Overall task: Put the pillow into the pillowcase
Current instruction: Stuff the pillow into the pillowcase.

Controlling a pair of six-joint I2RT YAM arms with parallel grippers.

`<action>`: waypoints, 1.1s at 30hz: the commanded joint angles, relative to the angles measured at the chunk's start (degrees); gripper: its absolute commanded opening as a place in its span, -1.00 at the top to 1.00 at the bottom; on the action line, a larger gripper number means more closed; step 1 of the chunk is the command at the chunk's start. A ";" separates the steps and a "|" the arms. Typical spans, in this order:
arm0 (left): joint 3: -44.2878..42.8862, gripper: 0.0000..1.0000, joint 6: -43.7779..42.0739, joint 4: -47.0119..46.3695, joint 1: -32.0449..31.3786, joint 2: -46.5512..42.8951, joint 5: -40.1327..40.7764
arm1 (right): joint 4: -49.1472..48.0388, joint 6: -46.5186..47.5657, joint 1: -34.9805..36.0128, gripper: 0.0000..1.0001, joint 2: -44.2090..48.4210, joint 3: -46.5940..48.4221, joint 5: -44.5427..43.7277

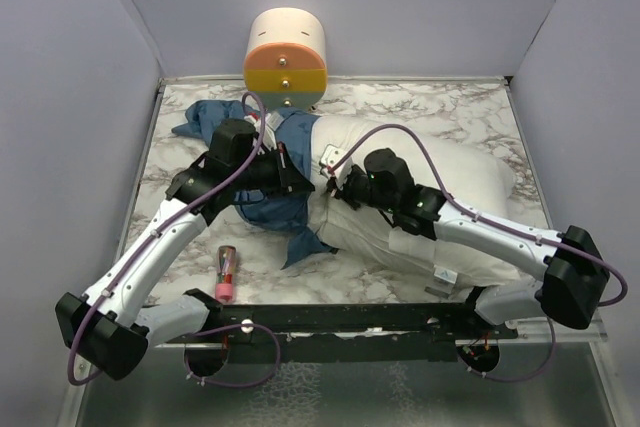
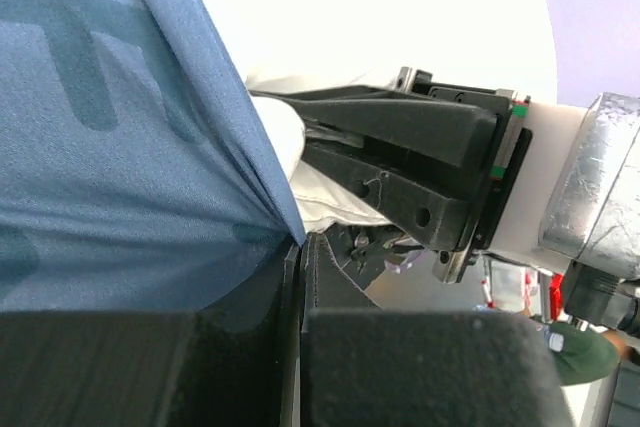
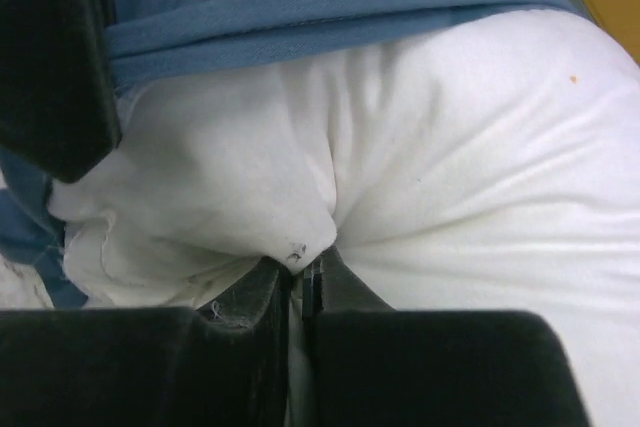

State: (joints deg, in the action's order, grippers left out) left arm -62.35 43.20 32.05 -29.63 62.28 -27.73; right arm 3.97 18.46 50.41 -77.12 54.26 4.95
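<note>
Blue pillowcase (image 1: pixel 268 212) cloth is pinched tight in the left claw (image 2: pixel 298 257); the right claw (image 3: pixel 303 282) is closed on a fold of the white pillow (image 1: pixel 455 187).

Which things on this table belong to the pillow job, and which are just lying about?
Part of the job:
- pillow
- pillowcase
- left gripper, shut on the pillowcase
- right gripper, pinching the pillow

Lying about:
- cream-and-orange cylinder at the back wall
- small red tube near the left arm
</note>
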 commanded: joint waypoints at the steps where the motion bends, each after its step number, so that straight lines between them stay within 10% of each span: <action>1: -5.52 1.00 6.21 -7.80 -0.74 1.34 -8.32 | -11.64 -6.28 -0.23 0.99 -2.93 -0.69 -9.85; 10: 2.49 1.00 17.30 -23.51 -2.43 -0.18 -9.33 | -16.96 -16.40 -0.27 0.99 -7.72 3.02 -4.38; 17: 17.22 0.94 9.62 -11.46 -2.46 -7.21 -2.29 | -20.30 -27.70 -0.23 0.87 -6.62 -8.20 15.81; 24: 10.77 -0.19 0.98 4.10 -2.13 -14.76 8.80 | -11.99 -24.65 -0.23 -0.06 12.84 -13.80 23.08; 33: -20.22 -0.24 -15.67 20.81 -1.93 -1.33 12.16 | 3.73 -18.66 -0.29 -0.95 18.13 4.85 9.12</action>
State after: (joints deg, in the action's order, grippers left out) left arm -73.06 37.36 44.49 -31.79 54.76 -19.86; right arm -1.65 -2.15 49.98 -54.46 49.93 24.12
